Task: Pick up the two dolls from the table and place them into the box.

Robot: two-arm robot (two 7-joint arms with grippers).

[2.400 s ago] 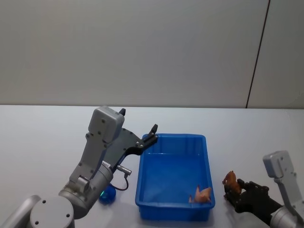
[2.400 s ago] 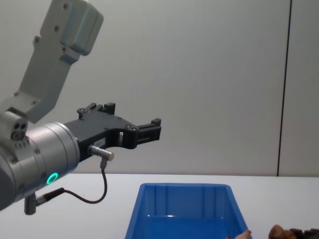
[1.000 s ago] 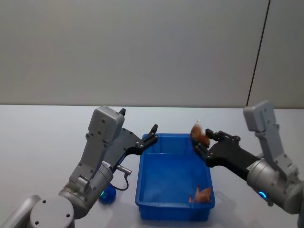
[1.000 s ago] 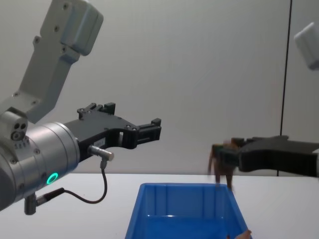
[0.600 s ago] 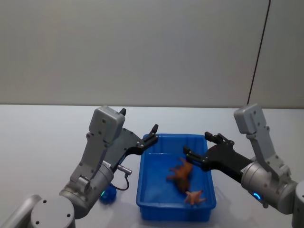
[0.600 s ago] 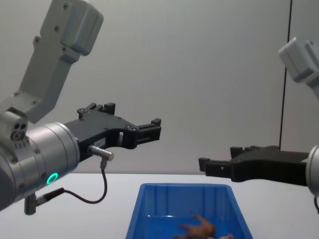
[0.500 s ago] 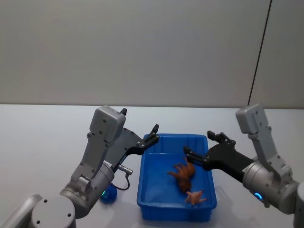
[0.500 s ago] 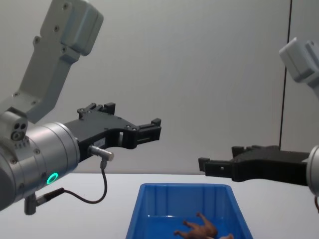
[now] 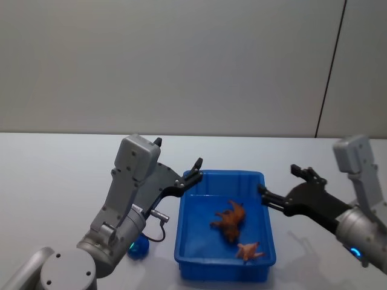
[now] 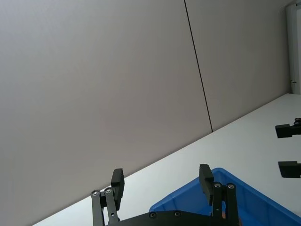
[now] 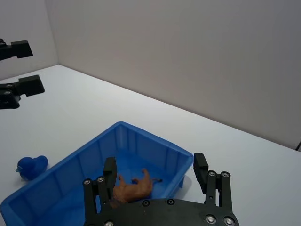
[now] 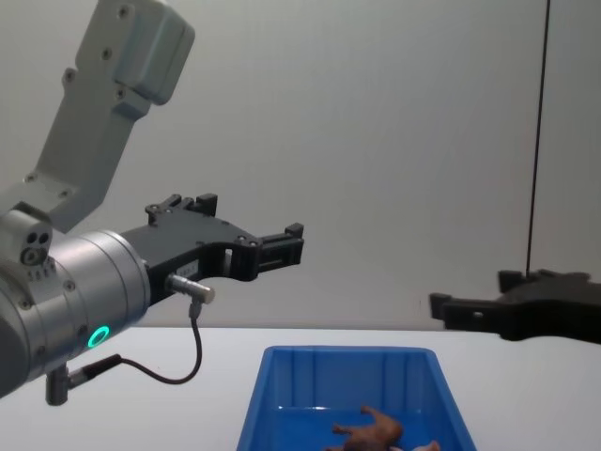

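White table (image 9: 48, 181) fills the head view's lower half; at lower centre, the box (image 9: 179, 237) holds the reddish-brown doll (image 9: 230, 219) and the paler doll (image 9: 248, 251). Flanking it, the left gripper (image 9: 176, 153) and the right gripper (image 9: 278, 179) hang empty, fingers apart. The task looks finished.

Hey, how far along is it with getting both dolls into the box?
Looks done: the brown doll and the peach doll both lie in the blue box. Nothing in hand: the right claw is open beside the box, the left claw open too. Nothing is left.
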